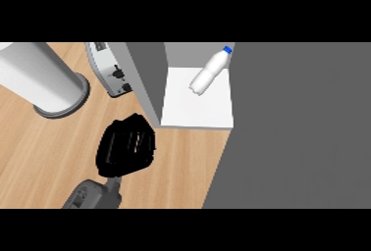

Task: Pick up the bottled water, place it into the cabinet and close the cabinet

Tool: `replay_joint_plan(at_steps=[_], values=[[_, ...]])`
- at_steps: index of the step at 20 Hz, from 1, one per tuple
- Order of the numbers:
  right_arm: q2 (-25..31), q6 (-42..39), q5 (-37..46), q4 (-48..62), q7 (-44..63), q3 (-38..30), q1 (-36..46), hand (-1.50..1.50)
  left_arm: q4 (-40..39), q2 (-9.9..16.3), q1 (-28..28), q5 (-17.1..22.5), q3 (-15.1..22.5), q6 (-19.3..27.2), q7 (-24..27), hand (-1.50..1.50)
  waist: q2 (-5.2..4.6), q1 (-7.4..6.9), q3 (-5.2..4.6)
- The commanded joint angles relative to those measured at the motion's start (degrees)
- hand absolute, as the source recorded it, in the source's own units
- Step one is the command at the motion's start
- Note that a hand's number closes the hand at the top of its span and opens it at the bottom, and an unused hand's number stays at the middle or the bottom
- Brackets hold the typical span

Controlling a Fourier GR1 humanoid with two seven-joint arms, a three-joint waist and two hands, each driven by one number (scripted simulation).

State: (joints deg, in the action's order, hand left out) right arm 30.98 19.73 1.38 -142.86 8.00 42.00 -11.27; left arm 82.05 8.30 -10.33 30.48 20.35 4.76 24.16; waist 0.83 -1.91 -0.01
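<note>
The bottled water [206,74], clear white with a blue cap, lies tilted on the white shelf floor [196,110] inside the cabinet, cap toward the back right. No hand touches it. A grey cabinet side wall [147,73] stands left of the shelf. A large grey panel [297,127], apparently the cabinet door, fills the right of the view and hides whatever is behind it. My left hand [127,146] hovers over the wooden counter just in front of the cabinet's left corner, fingers relaxed and holding nothing. My right hand does not show.
A white cylinder on a grey round base [45,81] stands at the far left. A silver toaster-like appliance [110,68] sits between it and the cabinet wall. The wooden counter [181,166] stretches in front of the shelf.
</note>
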Motion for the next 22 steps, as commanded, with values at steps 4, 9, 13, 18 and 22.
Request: replay_joint_plan(at_steps=[4, 9, 13, 18, 22], values=[[-1.22, -4.93, 0.85, -4.64, 5.31, 9.51, 4.08, 1.50, 17.79, 6.47, 15.88, 0.62, 0.40, 0.07, -0.68, 1.50, -0.21, 0.13, -0.05], [-5.67, -3.78, 0.86, -6.18, 14.63, 9.48, 10.89, 1.50, 23.35, 11.09, 24.66, 1.89, -1.30, -2.99, 0.91, 1.50, -0.38, -0.09, -0.24], [-9.30, -2.19, 2.15, -5.77, 19.48, 9.25, 15.65, 1.50, 30.56, 13.81, 30.02, 4.62, -4.10, -3.70, 0.21, 1.50, -0.23, -0.14, -0.27], [-18.15, -0.29, 6.32, 2.12, 25.01, 10.69, 25.14, 1.50, 35.44, 15.61, 38.91, 3.76, -4.59, -5.77, 2.97, 1.50, -0.24, 0.23, -0.19], [-26.48, -0.49, 3.24, 9.08, 31.54, 0.69, 36.84, 1.50, 37.71, 19.71, 43.63, 8.89, -11.10, -10.83, 3.79, 1.50, -0.61, -0.18, -0.14]])
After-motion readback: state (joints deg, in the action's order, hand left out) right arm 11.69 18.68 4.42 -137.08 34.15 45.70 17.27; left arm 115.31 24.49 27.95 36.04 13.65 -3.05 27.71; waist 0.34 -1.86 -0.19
